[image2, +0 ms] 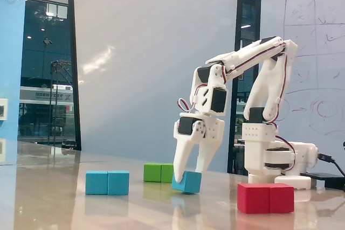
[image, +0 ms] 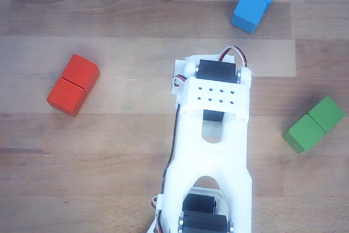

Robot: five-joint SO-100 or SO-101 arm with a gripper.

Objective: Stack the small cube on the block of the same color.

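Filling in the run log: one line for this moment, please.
phase: grasp | gripper: shut on small cube, tilted | blue block: bare, apart

The small cube, bright blue, sits tilted between my fingers, one corner low, seemingly just touching the tabletop. The block of the same color lies flat, well apart to its left in the fixed view, seam across its middle.

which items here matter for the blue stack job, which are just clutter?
In play:
- small blue cube, tilted between the claw's fingers, one edge off the table
- long blue block, the stacking target, standing apart
- claw

Lying about:
- green two-cube block
- red two-cube block
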